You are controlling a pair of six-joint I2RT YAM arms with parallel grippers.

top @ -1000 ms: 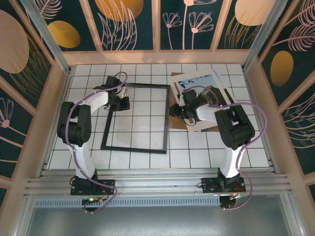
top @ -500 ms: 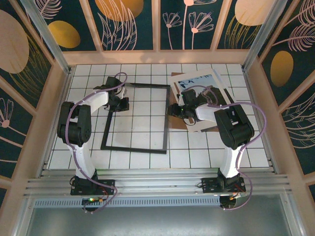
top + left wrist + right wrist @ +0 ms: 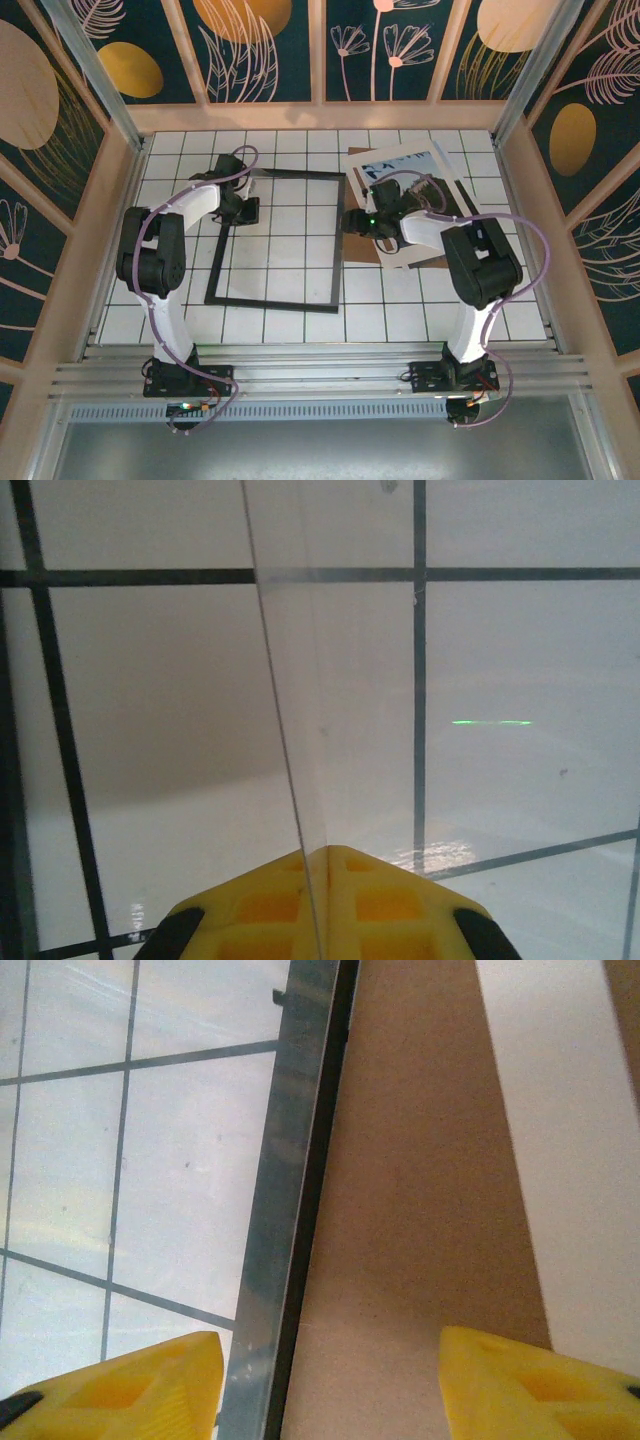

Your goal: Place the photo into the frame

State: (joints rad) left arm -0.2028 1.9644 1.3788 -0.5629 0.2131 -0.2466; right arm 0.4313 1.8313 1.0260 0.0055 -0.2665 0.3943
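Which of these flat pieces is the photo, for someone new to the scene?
On the tiled table, look right of the black frame. The photo lies there on a brown board, partly under the right arm; its wide white border around a dark picture sets it apart.

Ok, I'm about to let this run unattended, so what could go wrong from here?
1. The right tool stands open over the frame rail and the brown board. If it closes there, it could grab one of those rather than the photo.
2. The left tool is shut on the edge of a thin clear pane, which might slip out or flex when moved.
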